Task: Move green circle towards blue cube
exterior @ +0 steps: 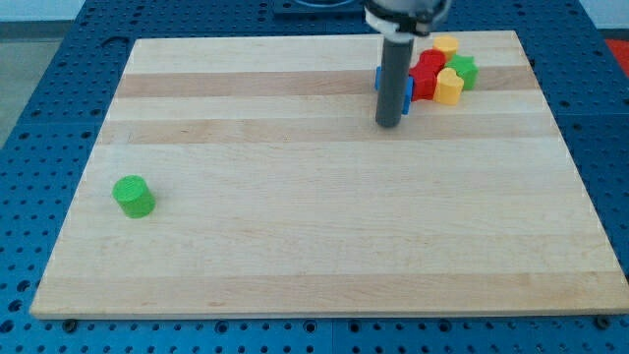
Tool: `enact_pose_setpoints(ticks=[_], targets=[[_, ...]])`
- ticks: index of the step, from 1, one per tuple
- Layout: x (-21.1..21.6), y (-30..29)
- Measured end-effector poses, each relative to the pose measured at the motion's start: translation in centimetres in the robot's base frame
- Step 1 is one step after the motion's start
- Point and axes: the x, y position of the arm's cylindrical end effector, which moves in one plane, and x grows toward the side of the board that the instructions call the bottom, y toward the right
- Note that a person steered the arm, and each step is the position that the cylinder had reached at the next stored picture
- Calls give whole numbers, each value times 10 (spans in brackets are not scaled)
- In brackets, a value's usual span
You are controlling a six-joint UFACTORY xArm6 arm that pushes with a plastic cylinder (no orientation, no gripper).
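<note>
The green circle (133,196), a short cylinder, stands alone near the board's left edge, low in the view. The blue cube (406,90) is at the view's top right, mostly hidden behind my rod. My tip (388,124) rests on the board just below and left of the blue cube, far to the right of the green circle.
A cluster sits beside the blue cube at the top right: red blocks (428,74), a yellow block (449,88), a green block (463,70) and a yellow cylinder (445,45). The wooden board (324,236) lies on a blue perforated table.
</note>
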Motion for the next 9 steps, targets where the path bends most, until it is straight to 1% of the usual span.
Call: enact_pose_setpoints(ticks=[1,2,3,4,5,6,8,9], targets=[[79,-32],[132,-111],[164,-212],[154,-296],[123,-333],[94,-322],[80,-244],[62,-213]])
